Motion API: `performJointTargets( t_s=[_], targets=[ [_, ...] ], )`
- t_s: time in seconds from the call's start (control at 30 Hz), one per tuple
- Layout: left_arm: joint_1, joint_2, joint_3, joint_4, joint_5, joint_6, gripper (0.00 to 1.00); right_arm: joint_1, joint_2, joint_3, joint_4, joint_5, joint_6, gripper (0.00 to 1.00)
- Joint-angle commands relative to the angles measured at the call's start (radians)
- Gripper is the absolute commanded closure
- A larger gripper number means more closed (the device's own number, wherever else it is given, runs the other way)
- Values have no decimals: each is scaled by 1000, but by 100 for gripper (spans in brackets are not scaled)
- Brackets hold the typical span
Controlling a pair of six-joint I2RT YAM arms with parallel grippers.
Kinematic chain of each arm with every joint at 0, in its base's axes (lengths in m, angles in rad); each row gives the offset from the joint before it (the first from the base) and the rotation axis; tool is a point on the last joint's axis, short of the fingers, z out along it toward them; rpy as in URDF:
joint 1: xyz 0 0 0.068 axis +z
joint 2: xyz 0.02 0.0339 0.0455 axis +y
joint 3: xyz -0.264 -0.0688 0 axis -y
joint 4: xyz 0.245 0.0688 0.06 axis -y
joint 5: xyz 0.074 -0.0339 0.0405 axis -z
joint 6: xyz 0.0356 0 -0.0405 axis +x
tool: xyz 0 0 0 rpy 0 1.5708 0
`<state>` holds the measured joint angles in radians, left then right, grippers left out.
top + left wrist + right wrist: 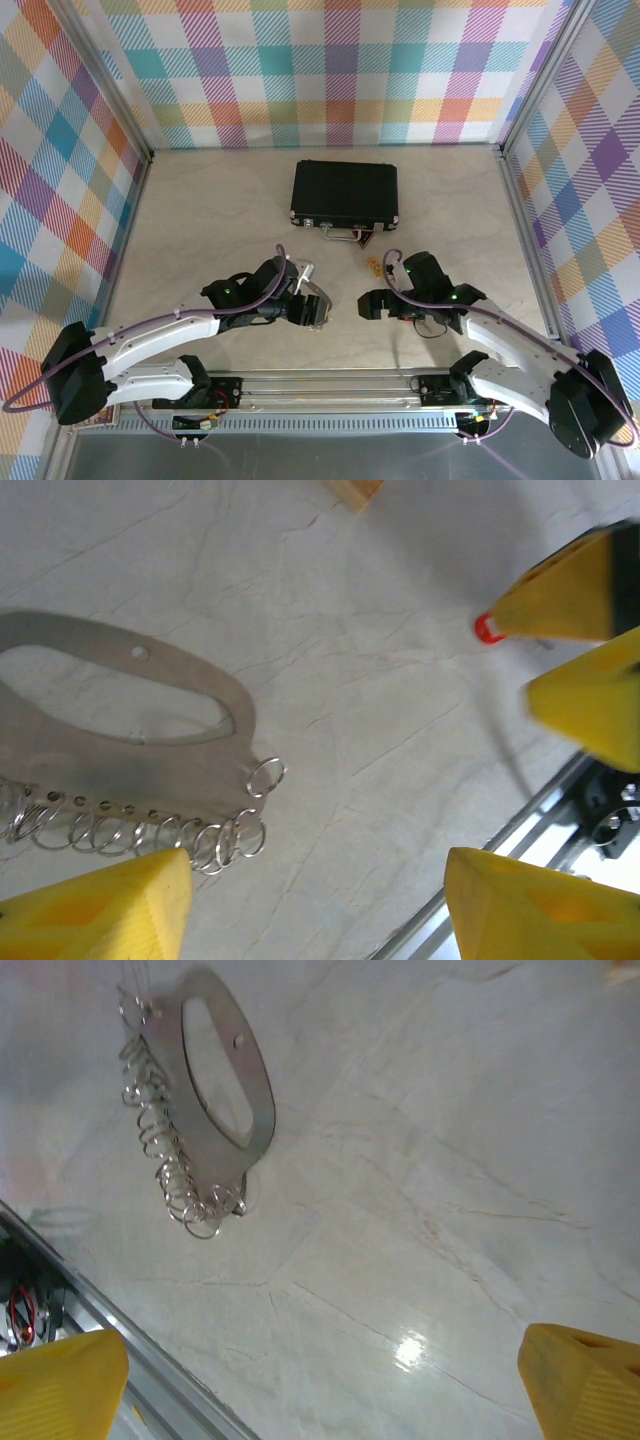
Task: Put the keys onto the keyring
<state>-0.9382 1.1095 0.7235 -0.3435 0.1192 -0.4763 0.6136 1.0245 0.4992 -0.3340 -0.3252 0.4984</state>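
The keyring (120, 750) is a flat grey metal oval with a row of small wire rings along its lower edge, lying on the marble table. My left gripper (318, 910) hovers over its ringed end, jaws apart, the left fingertip (100, 910) right beside the rings and nothing between the fingers. In the top view the left gripper (308, 303) covers most of the keyring (314, 300). A red bit of the keys (487, 630) peeks out beside a yellow finger of my right gripper (378, 305). The right gripper (320, 1390) stands wide open over bare table, the keyring (215, 1080) off to its upper left.
A black case (345, 195) with a metal handle lies at the middle back. A small yellow-orange tag (373, 265) sits between the case and the grippers. The metal rail (120, 1350) of the table's near edge runs close by. Plaid walls enclose three sides.
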Motion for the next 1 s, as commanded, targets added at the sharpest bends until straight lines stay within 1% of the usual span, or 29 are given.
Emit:
performJointTargets(
  t_s=[0.0,0.07,0.2,0.33,0.47,0.57,0.7,0.97],
  targets=[
    [26,-91,-43,108,81,-77,33,36,91,41,117,-74,-36,4],
    [58,-143,-64,132,101,-112,33,52,160,54,180,-101,-34,7],
    [102,-192,-78,113,116,-125,33,105,272,86,261,-115,-36,17],
    [117,-205,-89,123,136,-124,33,156,376,129,299,-114,-52,28],
    [119,-231,-104,161,151,-125,33,175,471,152,338,-110,-42,35],
    [119,-248,-111,156,146,-121,33,178,517,161,359,-98,-27,39],
    [119,-266,-120,157,146,-119,33,185,554,169,380,-97,-24,42],
    [119,-265,-130,194,161,-127,33,207,611,194,398,-123,-43,54]
  ],
)
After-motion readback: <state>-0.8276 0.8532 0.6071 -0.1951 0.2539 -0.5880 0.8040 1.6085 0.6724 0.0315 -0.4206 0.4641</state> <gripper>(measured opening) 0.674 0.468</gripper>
